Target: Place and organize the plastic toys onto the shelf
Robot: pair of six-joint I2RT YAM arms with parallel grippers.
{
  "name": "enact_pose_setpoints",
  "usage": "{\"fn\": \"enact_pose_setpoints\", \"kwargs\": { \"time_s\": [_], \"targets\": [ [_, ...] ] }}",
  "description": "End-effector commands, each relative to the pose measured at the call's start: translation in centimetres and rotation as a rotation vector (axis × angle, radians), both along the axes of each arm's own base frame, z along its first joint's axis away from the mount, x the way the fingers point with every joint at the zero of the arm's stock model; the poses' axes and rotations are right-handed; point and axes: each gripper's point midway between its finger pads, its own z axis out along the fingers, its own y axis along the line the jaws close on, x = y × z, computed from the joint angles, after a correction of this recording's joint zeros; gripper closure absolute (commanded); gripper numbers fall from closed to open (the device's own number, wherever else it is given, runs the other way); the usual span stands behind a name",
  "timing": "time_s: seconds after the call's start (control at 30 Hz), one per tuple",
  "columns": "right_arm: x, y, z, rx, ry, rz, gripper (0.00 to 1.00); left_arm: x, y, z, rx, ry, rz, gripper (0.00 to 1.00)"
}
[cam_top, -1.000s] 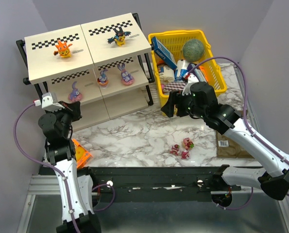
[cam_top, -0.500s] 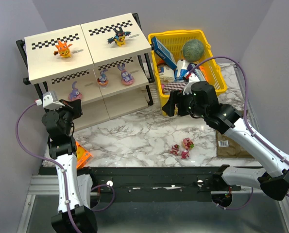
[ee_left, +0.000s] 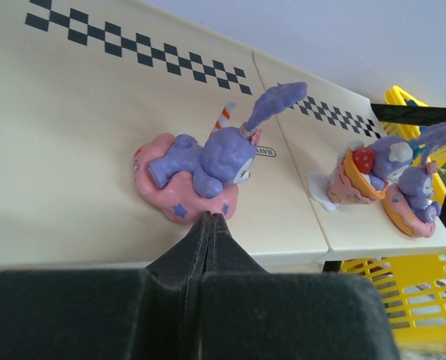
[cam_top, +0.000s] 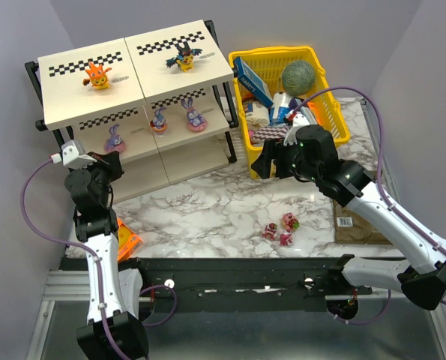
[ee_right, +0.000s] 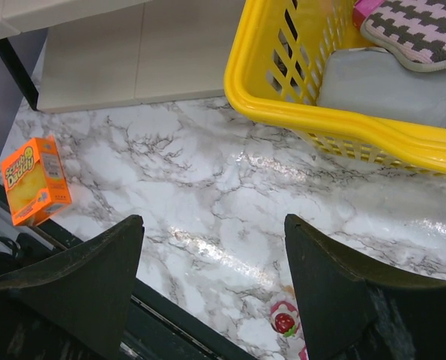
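The shelf (cam_top: 136, 71) stands at the back left. On its top tier are an orange toy (cam_top: 98, 75) and a black-and-yellow winged toy (cam_top: 184, 57). The middle tier (ee_left: 73, 150) carries three purple bunny-eared toys (cam_top: 115, 139) (cam_top: 160, 120) (cam_top: 192, 116). My left gripper (cam_top: 112, 162) is shut and empty, its tips (ee_left: 210, 217) at the pink base of the leftmost bunny toy (ee_left: 208, 161). Three small red-pink toys (cam_top: 270, 231) (cam_top: 290, 220) (cam_top: 285, 239) lie on the marble near the front. My right gripper (cam_top: 260, 163) hovers open and empty (ee_right: 211, 223) over the marble, with one red-pink toy (ee_right: 284, 321) below it.
A yellow basket (cam_top: 335, 124) with boxes and a green ball stands right of the shelf, its rim (ee_right: 282, 101) close to my right gripper. A flat orange packet (cam_top: 127, 238) (ee_right: 35, 180) lies at the front left. A brown card (cam_top: 354, 221) lies at the right edge.
My left arm has shifted slightly left and back from the middle tier, and the leftmost bunny toy has been turned. The right arm has barely moved.
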Motion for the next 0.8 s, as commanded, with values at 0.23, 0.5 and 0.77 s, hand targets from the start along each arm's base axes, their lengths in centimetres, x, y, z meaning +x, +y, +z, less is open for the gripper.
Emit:
{"fn": "enact_pose_setpoints", "kwargs": {
  "time_s": [0.23,0.5,0.77],
  "targets": [
    [0.3,-0.5,0.2,-0.014,-0.008,-0.011,0.17,1.0,1.8,1.1,0.023,-0.036,0.086,1.0],
    [0.5,-0.6,0.0,-0.019,-0.002,-0.014,0.17,1.3,2.7,1.5,0.017,-0.053,0.132,1.0],
    [0.6,-0.6,0.0,-0.022,-0.003,-0.016,0.17,1.8,3.0,1.7,0.008,-0.067,0.139,1.0]
  ]
}}
